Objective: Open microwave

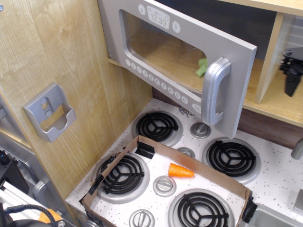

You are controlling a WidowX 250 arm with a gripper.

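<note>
The grey microwave (142, 28) hangs at the top of the view. Its door with the clear window (165, 52) stands swung open toward me. The silver bar handle (214, 90) is at the door's free right edge. A row of round white buttons (156, 81) runs under the window and a clock display (157, 18) sits above it. A green item (202, 67) shows through the window. Only a black tip of my gripper (291, 71) shows at the right edge, apart from the door, holding nothing that I can see.
Below is a white stove top (279, 175) with black coil burners (230, 158). A cardboard frame (189, 163) lies on it with an orange carrot (180, 171) inside. A grey wall bracket (49, 112) is on the wooden panel at left. A wooden shelf (274, 99) is at right.
</note>
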